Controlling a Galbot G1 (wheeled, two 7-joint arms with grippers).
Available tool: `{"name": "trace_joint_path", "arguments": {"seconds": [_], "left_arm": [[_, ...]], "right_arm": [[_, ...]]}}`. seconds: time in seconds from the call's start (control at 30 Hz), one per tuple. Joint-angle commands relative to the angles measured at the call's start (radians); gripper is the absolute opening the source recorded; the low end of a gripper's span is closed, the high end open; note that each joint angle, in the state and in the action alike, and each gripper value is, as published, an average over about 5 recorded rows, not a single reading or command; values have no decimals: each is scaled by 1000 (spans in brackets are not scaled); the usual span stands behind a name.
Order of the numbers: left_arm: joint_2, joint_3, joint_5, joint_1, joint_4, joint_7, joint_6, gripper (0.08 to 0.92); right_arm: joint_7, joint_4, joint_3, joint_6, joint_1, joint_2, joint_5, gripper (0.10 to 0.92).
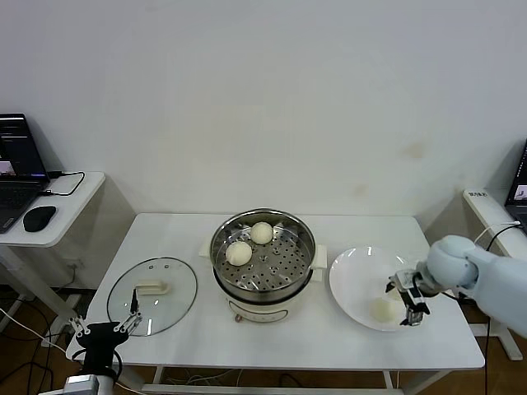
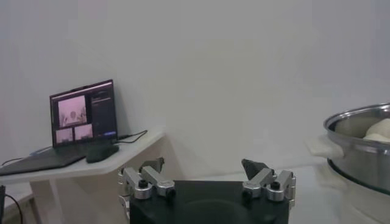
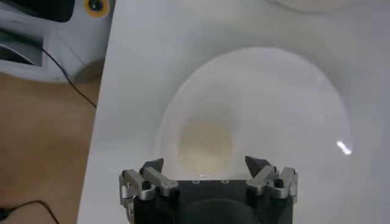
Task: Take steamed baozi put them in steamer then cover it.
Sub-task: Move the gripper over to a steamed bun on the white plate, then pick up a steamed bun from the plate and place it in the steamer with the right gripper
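Buns: one (image 1: pixel 381 309) is lying on the plate (image 1: pixel 354 271) near the table's (image 1: pixel 428 346) right front edge, right gripper (image 1: pixel 409 303) hanging over it, jaws apart, empty. Lid (image 1: pixel 152 295) is sitting near the left front corner; left gripper (image 1: pixel 105 327) is waiting below that edge, jaws apart. Two buns (image 1: pixel 239 253) are sitting in the steamer (image 1: pixel 262 262) at centre.

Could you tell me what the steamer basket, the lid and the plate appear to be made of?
Steamer: polished metal, probably stainless steel; mirror-bright wall, perforated floor.
Cover: clear glass, apparently; the table shows through it; metal-looking rim, cream handle, perhaps plastic.
Plate: glossy white, ceramic or melamine; cannot tell which.
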Motion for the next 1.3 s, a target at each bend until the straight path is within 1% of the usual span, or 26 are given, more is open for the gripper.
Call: {"name": "trace_joint_path", "arguments": {"seconds": [0.03,0.27,0.5,0.6,0.7,0.8,1.03,1.3], "left_arm": [[0,-1,1,0,2,0,0,823],[4,-5,0,-5,7,0,0,823],[6,-5,-3,-11,14,0,0,823],[7,-6,-4,-13,16,0,0,823],[6,-5,-5,-14,16,0,0,823],[6,-4,-5,-15,15,-1,0,823],[5,-3,-5,-15,6,-2,0,823],[15,-5,-8,-17,-3,-1,1,823]], "right_arm": [[29,-84,84,8,-113,56,-31,823],[40,-118,77,-4,-93,112,-20,823],[32,-127,71,-24,-93,122,-16,818],[28,-130,70,-28,-82,118,-10,768],[19,-130,61,-28,-58,111,1,696],[7,-128,42,-26,-20,105,17,659],[-15,-116,5,-28,104,101,67,631],[-58,-118,-72,-37,400,118,182,633]]}}
